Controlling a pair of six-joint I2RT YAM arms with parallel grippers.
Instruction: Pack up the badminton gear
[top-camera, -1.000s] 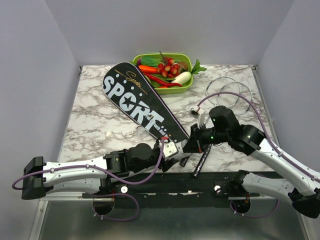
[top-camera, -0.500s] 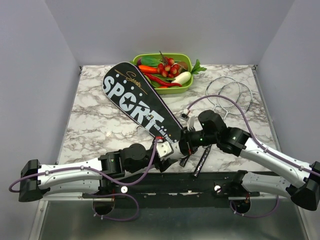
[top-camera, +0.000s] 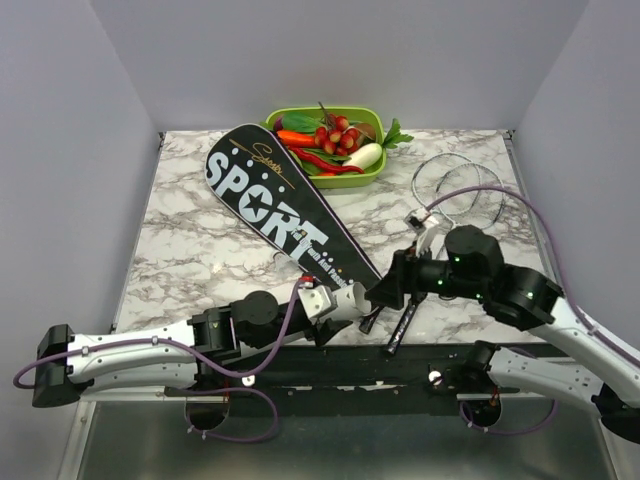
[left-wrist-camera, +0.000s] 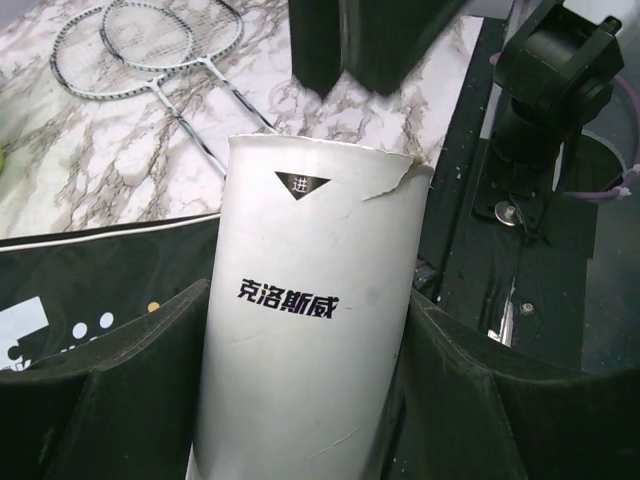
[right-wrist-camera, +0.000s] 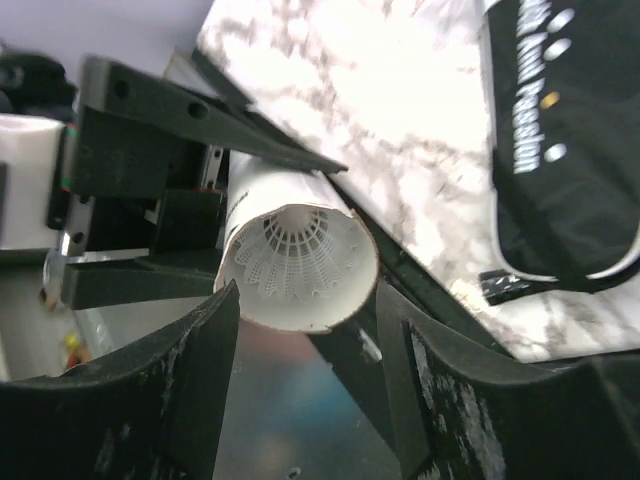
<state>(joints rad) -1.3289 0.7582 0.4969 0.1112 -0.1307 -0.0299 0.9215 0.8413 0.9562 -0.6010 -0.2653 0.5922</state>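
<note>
Steadying the white tube (left-wrist-camera: 320, 200) clamped in the left gripper (left-wrist-camera: 310, 300) should let the wide-open right gripper (right-wrist-camera: 308, 292) back away from its rim without disturbing the shuttlecock (right-wrist-camera: 297, 260) inside.

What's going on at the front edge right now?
The left gripper holds a white tube with the shuttlecock inside. The right gripper is open and faces the tube's mouth without touching it. The bag lies diagonally nearby, and both rackets lie at the far right, not yet packed.
</note>
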